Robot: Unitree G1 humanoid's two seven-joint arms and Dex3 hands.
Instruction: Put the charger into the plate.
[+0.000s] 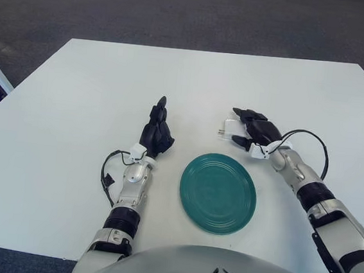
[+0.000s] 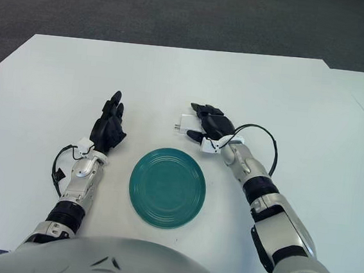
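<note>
While the round dark-green plate (image 1: 218,193) lies flat on the white desk (image 1: 76,100) close to the robot, the small white block-shaped charger (image 1: 230,127) sits just beyond the plate's far right edge, outside it. The black right hand (image 1: 253,128) is open at the charger, fingers not gripping it. The black left hand (image 1: 156,130) shows left of the plate, fingers extended and holding nothing.

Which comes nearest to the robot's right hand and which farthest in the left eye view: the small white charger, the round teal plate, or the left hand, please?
1. Small white charger: at the right hand, against its fingers.
2. Round teal plate: just below and left of that hand.
3. Left hand: farthest, across the white table, left of the plate.
</note>
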